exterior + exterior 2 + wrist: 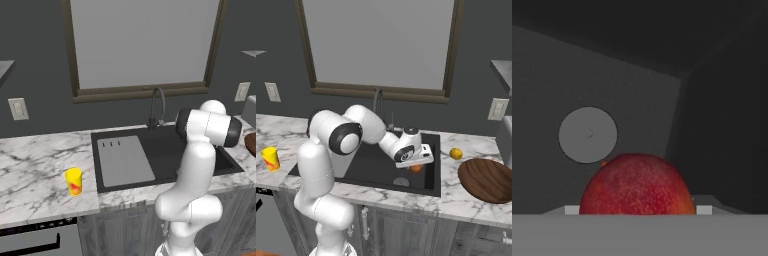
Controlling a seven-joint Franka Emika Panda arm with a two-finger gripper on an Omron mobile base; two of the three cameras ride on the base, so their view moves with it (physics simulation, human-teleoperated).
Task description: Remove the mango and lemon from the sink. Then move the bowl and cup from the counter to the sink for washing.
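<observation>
Item: mango [636, 185], orange-red, inside the sink [373, 167] near its right wall, beside the round drain [588, 135]. Gripper [415, 165] lowered over it, jaws wide either side; whether they gripped it could not be told. Lemon [456, 153] on the counter [456, 197] by the sink's right rim, apparently already removed. Bowl [487, 180] near the counter's front right edge and cup [74, 181] left of the sink, both awaiting transfer.

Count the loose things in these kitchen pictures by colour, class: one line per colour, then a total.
Yellow: 2, the cup on the left counter and the lemon on the counter right of the sink.
Orange-red: 1, the mango inside the sink.
Dark reddish-brown: 1, the bowl on the right counter.
Total: 4
</observation>
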